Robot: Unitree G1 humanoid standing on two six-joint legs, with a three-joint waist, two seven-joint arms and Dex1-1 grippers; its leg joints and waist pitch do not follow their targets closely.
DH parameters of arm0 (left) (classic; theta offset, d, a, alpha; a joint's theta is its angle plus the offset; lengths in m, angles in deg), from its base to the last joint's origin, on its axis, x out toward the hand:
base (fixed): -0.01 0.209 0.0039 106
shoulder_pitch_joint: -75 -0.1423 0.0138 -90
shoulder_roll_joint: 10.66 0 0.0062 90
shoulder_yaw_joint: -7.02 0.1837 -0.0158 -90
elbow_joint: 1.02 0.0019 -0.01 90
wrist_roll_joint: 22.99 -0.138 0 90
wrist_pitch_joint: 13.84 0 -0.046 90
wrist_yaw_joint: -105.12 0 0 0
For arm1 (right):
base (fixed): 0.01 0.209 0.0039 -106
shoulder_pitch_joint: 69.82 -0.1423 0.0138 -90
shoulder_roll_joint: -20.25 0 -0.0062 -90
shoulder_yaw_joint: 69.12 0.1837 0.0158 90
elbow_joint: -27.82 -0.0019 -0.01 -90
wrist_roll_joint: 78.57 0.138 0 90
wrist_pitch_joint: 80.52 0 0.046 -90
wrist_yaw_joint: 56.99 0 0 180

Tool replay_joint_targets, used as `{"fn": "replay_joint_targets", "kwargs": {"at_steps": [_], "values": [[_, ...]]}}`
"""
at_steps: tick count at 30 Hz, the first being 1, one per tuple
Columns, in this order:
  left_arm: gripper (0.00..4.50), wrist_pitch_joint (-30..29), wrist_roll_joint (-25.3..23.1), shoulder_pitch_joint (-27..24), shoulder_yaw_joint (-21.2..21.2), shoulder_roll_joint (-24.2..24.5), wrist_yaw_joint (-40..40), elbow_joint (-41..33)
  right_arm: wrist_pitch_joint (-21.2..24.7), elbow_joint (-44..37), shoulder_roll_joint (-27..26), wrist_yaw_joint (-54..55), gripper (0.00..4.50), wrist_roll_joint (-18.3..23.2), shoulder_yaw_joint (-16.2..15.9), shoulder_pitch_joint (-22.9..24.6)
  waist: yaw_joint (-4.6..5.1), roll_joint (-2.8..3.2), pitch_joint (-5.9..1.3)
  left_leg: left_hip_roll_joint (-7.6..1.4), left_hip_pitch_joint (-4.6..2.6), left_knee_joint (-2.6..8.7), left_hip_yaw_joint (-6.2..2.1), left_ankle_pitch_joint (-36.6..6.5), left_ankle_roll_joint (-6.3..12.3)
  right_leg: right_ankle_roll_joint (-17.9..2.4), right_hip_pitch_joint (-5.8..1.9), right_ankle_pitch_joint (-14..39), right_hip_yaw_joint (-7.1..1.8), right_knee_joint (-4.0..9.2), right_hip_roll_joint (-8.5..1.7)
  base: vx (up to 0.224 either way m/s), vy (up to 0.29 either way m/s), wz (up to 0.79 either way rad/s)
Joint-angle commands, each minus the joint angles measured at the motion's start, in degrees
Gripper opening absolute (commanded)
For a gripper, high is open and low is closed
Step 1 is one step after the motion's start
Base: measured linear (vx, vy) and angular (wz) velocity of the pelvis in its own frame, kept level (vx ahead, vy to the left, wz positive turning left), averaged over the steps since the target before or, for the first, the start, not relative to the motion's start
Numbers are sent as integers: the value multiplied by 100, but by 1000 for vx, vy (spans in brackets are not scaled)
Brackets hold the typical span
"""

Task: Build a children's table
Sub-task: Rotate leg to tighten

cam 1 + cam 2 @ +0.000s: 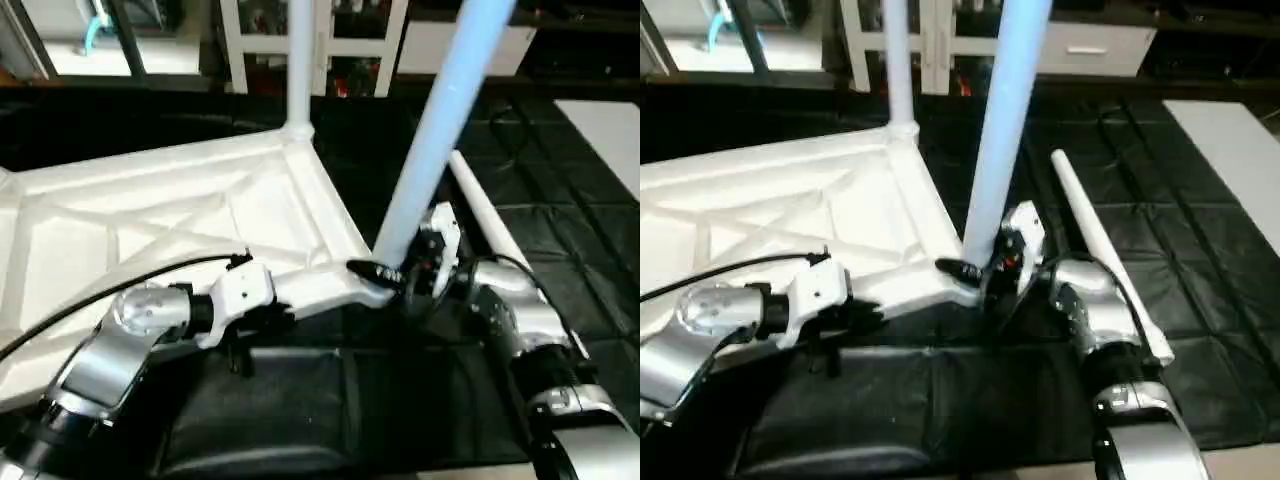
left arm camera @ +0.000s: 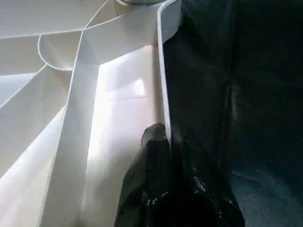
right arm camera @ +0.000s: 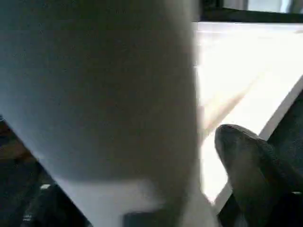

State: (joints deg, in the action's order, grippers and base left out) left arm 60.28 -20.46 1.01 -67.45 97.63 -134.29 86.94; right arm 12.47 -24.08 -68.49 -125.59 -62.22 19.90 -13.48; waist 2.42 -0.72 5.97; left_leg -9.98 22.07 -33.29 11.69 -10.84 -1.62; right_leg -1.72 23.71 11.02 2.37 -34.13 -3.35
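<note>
Your left gripper (image 2: 165,156) is pinched shut, its black fingertips resting at the thin side rim of the white plastic square tabletop (image 1: 150,230), which lies upside down on the black floor mat (image 1: 1200,250). Your right gripper (image 1: 985,272) sits at the base of a long white tapered tube leg (image 1: 440,120) that stands at the near corner of the top and leans away to the right; one black finger (image 3: 251,161) shows just beside the tube, but you cannot tell from these views how wide that claw stands or whether it grips the leg. The underside of the top faces up, showing raised diagonal ribs crossing between straight walls, all in the same glossy white plastic. A second white tube leg (image 1: 299,60) stands upright in the round socket at the far corner. A third white tube leg (image 1: 1105,250) lies loose on the mat, just right of the top, beside your right forearm. A white cabinet (image 1: 330,40) stands behind.
</note>
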Motion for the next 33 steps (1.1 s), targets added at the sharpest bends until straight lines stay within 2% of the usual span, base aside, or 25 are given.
{"fn": "replay_joint_targets", "kwargs": {"at_steps": [1, 7, 8, 10, 12, 13, 19, 20, 23, 24, 27, 28, 33], "values": [[0, -54, -91, -213, 186, 130, -260, 110, 33, -207, 241, -144, 390, 210, 142, 3, -19, 59, -339, -402, -153, 363, -134, -341, 853, -1784, -277, -328, -281, 249, -433, 0, 0, 0], [0, 114, -65, -164, 150, 142, -154, 322, 193, -265, 384, -636, 390, 347, 144, 58, -36, 50, -319, -404, -163, 362, -129, -726, 673, -1720, -267, 280, -286, 299, -433, 0, 0, 0], [0, 111, -65, -158, 152, 143, -155, 324, 243, -276, 385, -663, 373, 355, 157, 63, -34, 45, -316, -400, -159, 364, -132, -792, 629, -1705, -268, 391, -289, 304, -435, 0, 0, 0], [0, 109, -70, -142, 157, 140, -155, 336, 248, -278, 381, -661, 373, 352, 164, 70, -27, 62, -316, -398, -162, 364, -137, -904, 557, -1681, -257, 554, -290, 321, -440, 0, 0, 0], [0, 107, -75, -113, 167, 133, -157, 356, 297, -293, 386, -690, 359, 351, 134, 98, -23, 54, -324, -392, -163, 355, -138, -889, 531, -1677, -256, 548, -294, 317, -436, 0, 0, 0], [0, 110, -74, -104, 171, 131, -158, 363, 301, -298, 390, -704, 345, 353, 109, 113, -27, 73, -326, -391, -162, 354, -143, -862, 532, -1682, -260, 513, -293, 309, -436, 0, 0, 0], [0, 95, -52, -65, 228, 105, -208, 331, 383, -330, 319, -763, 308, 316, -49, 204, -42, 64, -342, -389, -150, 334, -138, -693, 633, -1744, -272, 232, -286, 280, -434, 0, 0, 0], [0, 82, -54, -58, 242, 88, -201, 324, 370, -306, 298, -723, 289, 287, -70, 199, -41, 61, -343, -390, -148, 334, -141, -698, 632, -1750, -274, 242, -283, 276, -432, 0, 0, 0], [0, 63, -49, -53, 262, 72, -201, 302, 328, -244, 283, -609, 280, 204, -102, 183, -45, 62, -338, -389, -151, 330, -137, -726, 618, -1748, -269, 286, -286, 280, -436, 0, 0, 0], [0, 61, -48, -55, 263, 72, -200, 296, 315, -221, 274, -566, 252, 191, -93, 176, -46, 59, -334, -387, -153, 333, -139, -755, 602, -1734, -266, 342, -286, 285, -434, 0, 0, 0], [0, 54, -49, -58, 270, 73, -197, 292, 261, -155, 256, -422, 241, 103, -96, 172, -42, 59, -335, -385, -155, 334, -141, -775, 567, -1717, -261, 381, -284, 283, -429, 0, 0, 0], [0, 41, -60, -54, 276, 69, -182, 294, 236, -129, 246, -333, 222, 54, -96, 177, -43, 60, -336, -388, -160, 333, -142, -787, 557, -1711, -257, 392, -286, 284, -433, 0, 0, 0], [0, -34, -112, 1, 307, -17, -40, 325, 120, 37, 168, 171, 210, -135, -85, 173, -12, 49, -300, -382, -154, 348, -150, -1048, 447, -1635, -242, 781, -297, 328, -439, 0, 0, 0]]}}
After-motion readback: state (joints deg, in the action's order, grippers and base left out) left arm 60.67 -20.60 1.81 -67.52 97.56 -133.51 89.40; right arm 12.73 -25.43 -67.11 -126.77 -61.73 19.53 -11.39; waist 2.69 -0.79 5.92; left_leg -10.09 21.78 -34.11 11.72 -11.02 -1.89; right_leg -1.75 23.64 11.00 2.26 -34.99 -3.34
